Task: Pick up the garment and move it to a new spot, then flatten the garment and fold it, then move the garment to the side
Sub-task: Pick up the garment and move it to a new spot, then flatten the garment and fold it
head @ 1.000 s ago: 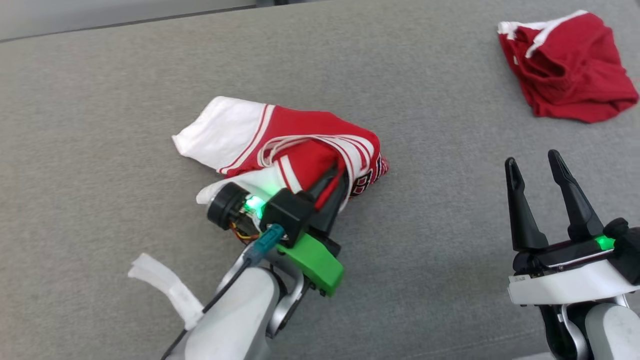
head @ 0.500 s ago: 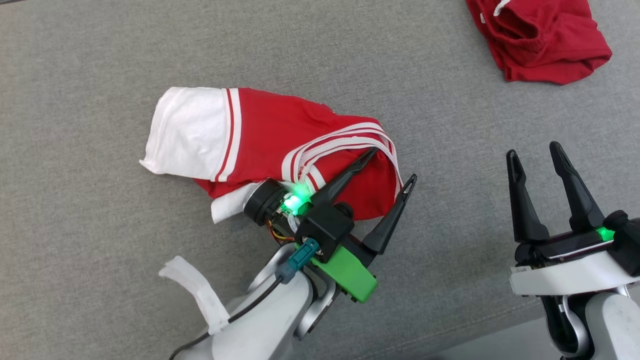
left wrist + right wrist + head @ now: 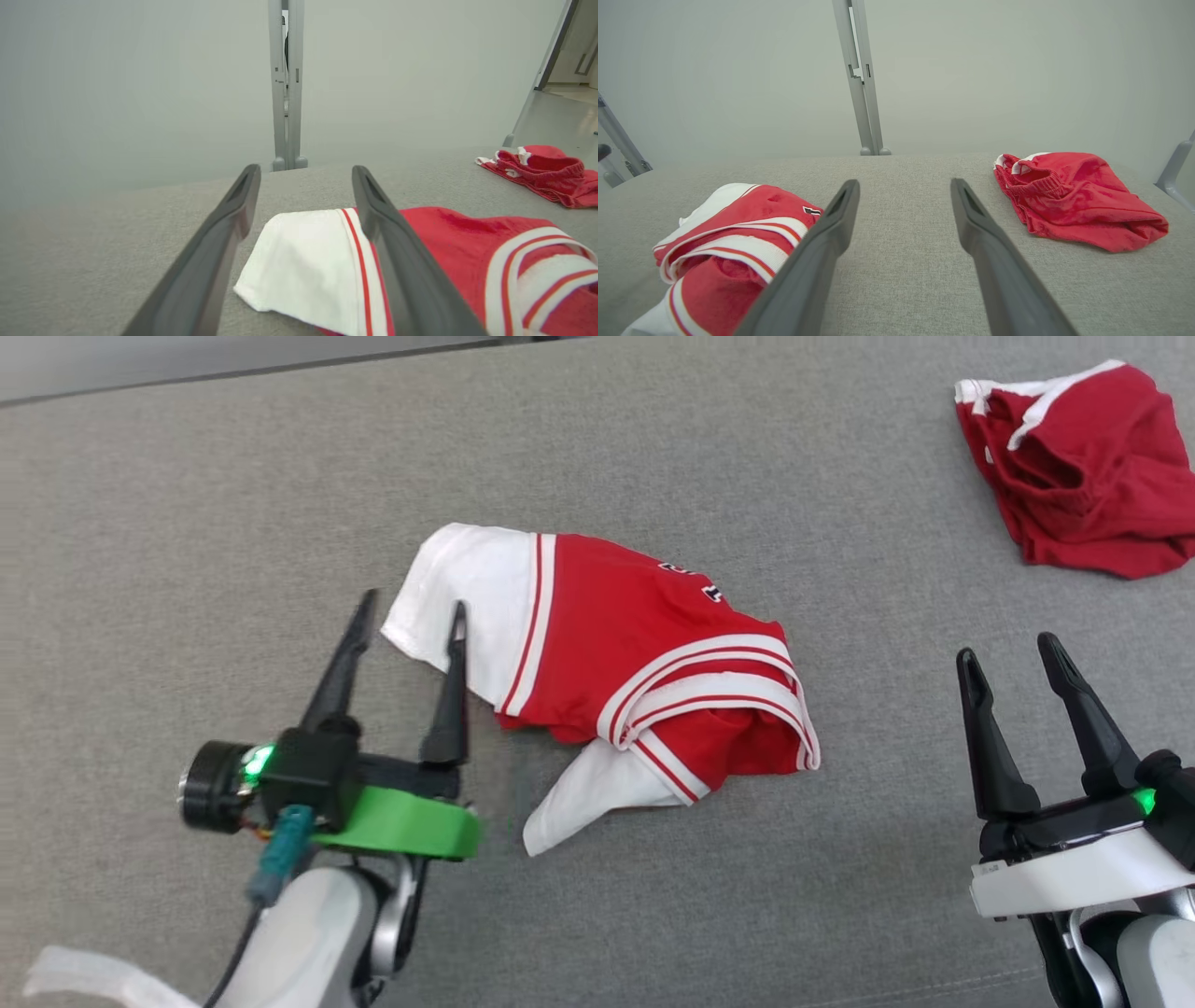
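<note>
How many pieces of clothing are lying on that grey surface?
2. A red-and-white garment lies crumpled near the middle of the grey surface. A red garment with white trim sits bunched at the far right. Nothing else seems hidden.

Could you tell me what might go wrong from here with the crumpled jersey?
The red and white jersey lies bunched, with a white flap sticking out beneath it; a pinch there may take several layers and hinder flattening.
The open left gripper has one finger over the white hem; a sideways move after lowering could drag the cloth.
The red shorts lie at the far right; setting the jersey aside there could tangle both.
</note>
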